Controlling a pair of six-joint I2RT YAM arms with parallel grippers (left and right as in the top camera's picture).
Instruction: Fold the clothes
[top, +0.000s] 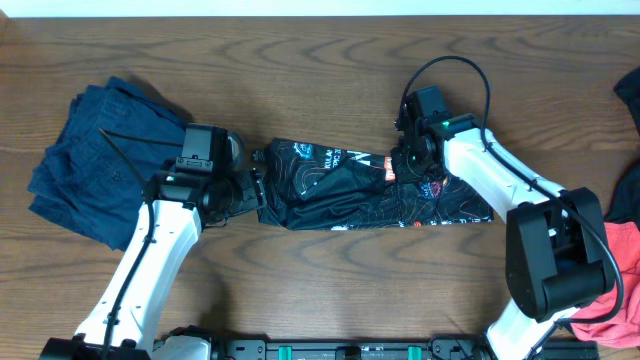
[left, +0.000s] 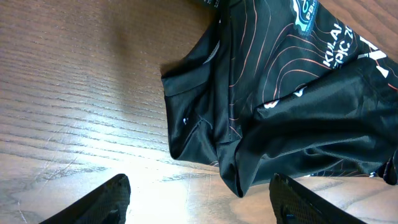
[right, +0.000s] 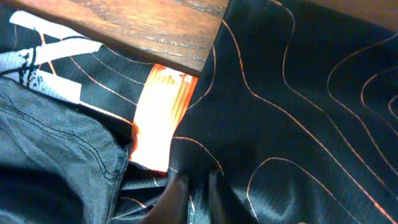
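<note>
— So, where is the black jersey (top: 340, 190) laid?
— Bunched at the middle of the table (top: 320, 280). Its cloth is pinched by the right gripper (right: 194, 193), while the left gripper (left: 199, 190) is held apart at its edge.

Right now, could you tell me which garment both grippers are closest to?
The black jersey with orange contour lines; the navy garment lies far left, the coral-red one far right.

Black jersey (top: 370, 190) folded lengthwise mid-table; navy garment (top: 95, 160) left.
</note>
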